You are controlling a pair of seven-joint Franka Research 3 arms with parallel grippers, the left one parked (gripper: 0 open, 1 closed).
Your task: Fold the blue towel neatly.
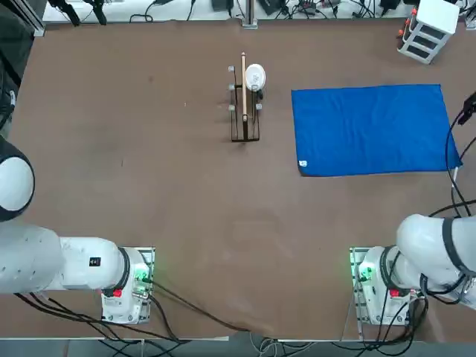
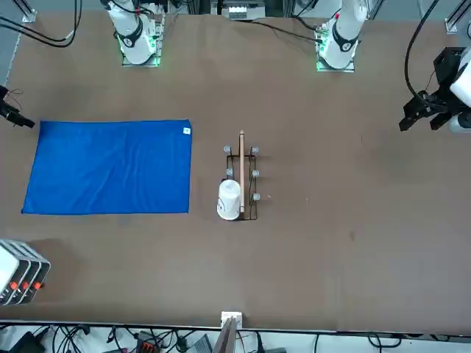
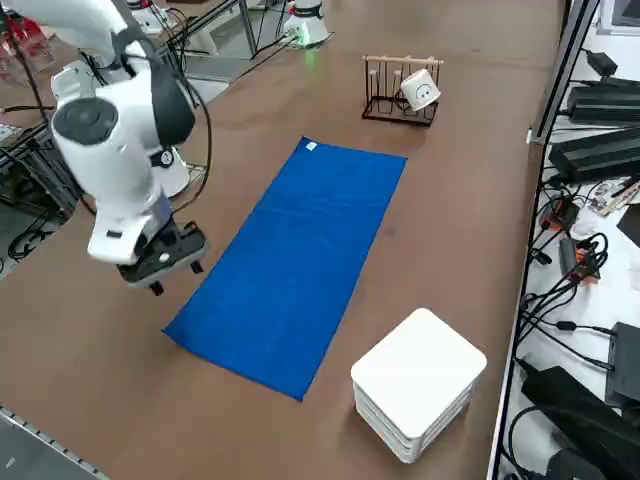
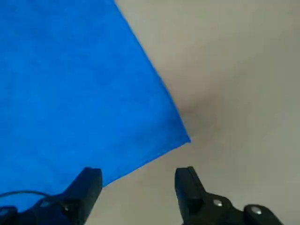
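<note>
- Blue towel (image 1: 370, 130) lies flat, fully spread on the bench (image 1: 186, 223), on the robot's right side, nothing folded yet. White tag (image 1: 303, 163) at the near corner toward the centre.
- Flat w/ all edges free, so prob. any corner is grabbable.
- Wooden stand (image 1: 244, 104) w/ white cup (image 1: 254, 76) sits left of towel, apart, not in the way.
- Right end effector (image 4: 138, 185) hovers above towel's outer right corner (image 4: 185, 137), fingers wide apart, holding nothing, no contact. Looks lined up for a corner pinch.

The white right arm (image 3: 120, 130) is reached out to the table's far right side. Its black two-finger gripper (image 4: 138, 185) is pointed downward, with the fingers (image 4: 86, 187) held wide apart and nothing gripped.
</note>
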